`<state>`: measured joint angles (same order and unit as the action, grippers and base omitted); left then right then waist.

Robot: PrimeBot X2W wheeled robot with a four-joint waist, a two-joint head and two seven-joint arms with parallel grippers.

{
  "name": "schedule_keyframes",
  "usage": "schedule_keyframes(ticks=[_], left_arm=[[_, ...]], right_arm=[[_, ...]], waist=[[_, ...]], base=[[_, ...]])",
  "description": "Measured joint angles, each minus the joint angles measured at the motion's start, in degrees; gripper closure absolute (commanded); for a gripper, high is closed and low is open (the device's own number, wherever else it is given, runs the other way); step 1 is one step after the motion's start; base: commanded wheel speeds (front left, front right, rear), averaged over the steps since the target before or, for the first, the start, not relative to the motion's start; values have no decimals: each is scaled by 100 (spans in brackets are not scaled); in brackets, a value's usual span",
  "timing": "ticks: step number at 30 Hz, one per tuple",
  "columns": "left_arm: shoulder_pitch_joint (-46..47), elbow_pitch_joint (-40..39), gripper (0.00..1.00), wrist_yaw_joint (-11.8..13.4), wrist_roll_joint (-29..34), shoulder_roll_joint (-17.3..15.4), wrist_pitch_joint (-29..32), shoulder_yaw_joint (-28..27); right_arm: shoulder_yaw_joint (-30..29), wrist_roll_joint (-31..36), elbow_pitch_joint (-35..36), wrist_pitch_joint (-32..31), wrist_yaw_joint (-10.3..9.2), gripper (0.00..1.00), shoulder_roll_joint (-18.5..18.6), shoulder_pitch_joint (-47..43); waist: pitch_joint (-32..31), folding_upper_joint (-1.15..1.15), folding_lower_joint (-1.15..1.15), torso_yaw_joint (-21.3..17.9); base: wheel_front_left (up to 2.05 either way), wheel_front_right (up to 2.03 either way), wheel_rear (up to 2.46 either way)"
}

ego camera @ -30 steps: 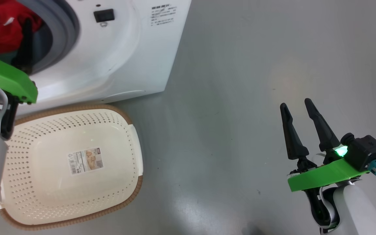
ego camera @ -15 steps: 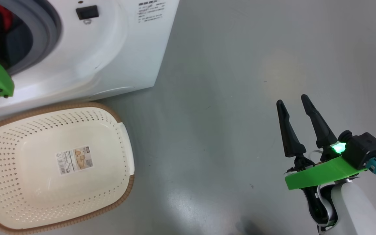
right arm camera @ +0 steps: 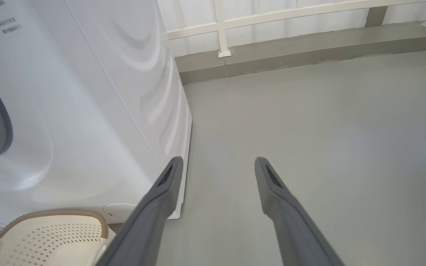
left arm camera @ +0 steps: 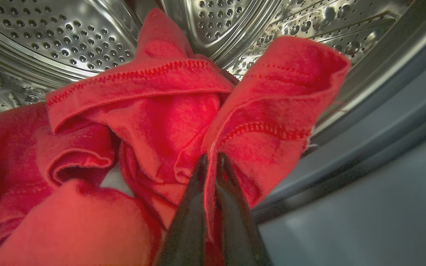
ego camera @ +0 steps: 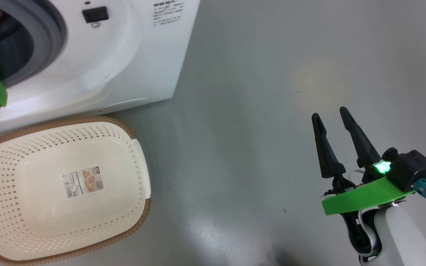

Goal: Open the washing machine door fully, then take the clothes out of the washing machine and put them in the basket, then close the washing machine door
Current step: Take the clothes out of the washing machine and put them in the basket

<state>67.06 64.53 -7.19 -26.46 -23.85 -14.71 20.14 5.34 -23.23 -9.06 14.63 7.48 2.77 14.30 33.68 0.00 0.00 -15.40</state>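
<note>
Head view: one white washing machine [ego camera: 124, 55] with a grey rubber gasket [ego camera: 52, 40]. One cream perforated basket [ego camera: 124, 159] sits on the grey floor [ego camera: 242, 111] just before it. The right tool [ego camera: 328, 113] is well apart, fingers spread.

Left wrist view: inside the perforated steel drum [left arm camera: 68, 37], the left tool [left arm camera: 211, 156] is clamped on a fold of soft red clothes [left arm camera: 154, 122].

Right wrist view: the machine's smooth side and a white railing [right arm camera: 272, 16].
</note>
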Motion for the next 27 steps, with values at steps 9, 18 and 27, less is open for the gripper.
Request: schedule_keyframes(ticks=[9,18,27], left_arm=[[-12,-243,100,0,-78,48,0,-225],[-701,-1221,100,0,31,245,0,-1111],[-1769,-2613,100,0,592,757,-1,-2118]], right_arm=[[-44,-16,-8,0,0,0,-1,1],[-141,-3,-16,0,0,0,-1,-2],[-247,42,-36,0,0,0,4,-16]], waist=[[-99,0,0,128],[-312,0,0,350],[-595,0,0,567]], base=[[0,0,0],[0,0,0],[0,0,0]])
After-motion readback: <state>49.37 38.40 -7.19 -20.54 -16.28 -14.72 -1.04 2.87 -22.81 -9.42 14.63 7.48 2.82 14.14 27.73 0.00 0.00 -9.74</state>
